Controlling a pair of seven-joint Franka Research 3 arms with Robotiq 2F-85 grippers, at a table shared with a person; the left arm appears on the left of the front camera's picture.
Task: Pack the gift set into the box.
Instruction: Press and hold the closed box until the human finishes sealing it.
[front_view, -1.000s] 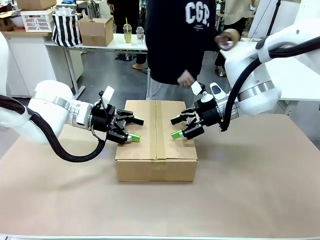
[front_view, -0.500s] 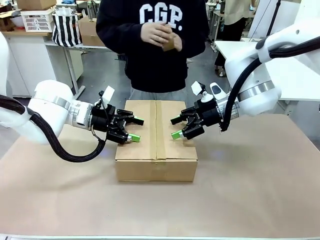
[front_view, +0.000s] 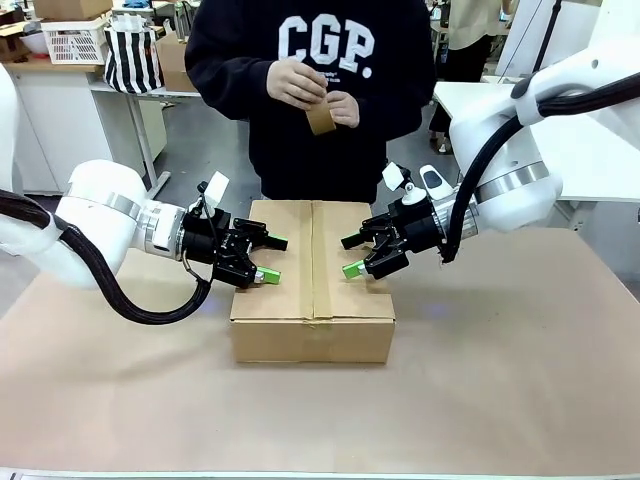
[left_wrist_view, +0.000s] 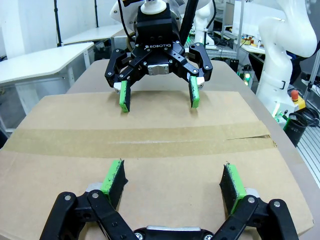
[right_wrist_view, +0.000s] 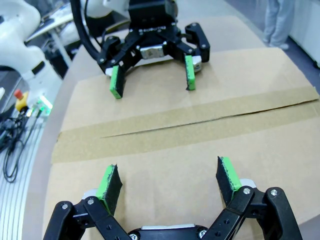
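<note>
The box (front_view: 300, 340) stands shut at the table's middle, its top flaps down and tan tape (front_view: 314, 262) running along the seam. My left gripper (front_view: 274, 259) is open over the left flap, and my right gripper (front_view: 351, 255) is open over the right flap. In the left wrist view my left gripper (left_wrist_view: 172, 180) spreads its green pads just over the box top (left_wrist_view: 60, 165), facing my right gripper (left_wrist_view: 157, 100) across the tape (left_wrist_view: 150, 140). The right wrist view mirrors this: right gripper (right_wrist_view: 168, 182), left gripper (right_wrist_view: 151, 80), box top (right_wrist_view: 280, 150). The gift set is hidden.
A person in a dark sweatshirt stands at the far edge behind the box, both hands on a short piece of brown tape. The brown-covered table (front_view: 520, 400) has free room on both sides. A white table (front_view: 600, 150) stands at the right.
The person has come closer behind the box and now holds a short piece of tape in both hands at chest height. Neither arm has moved.
</note>
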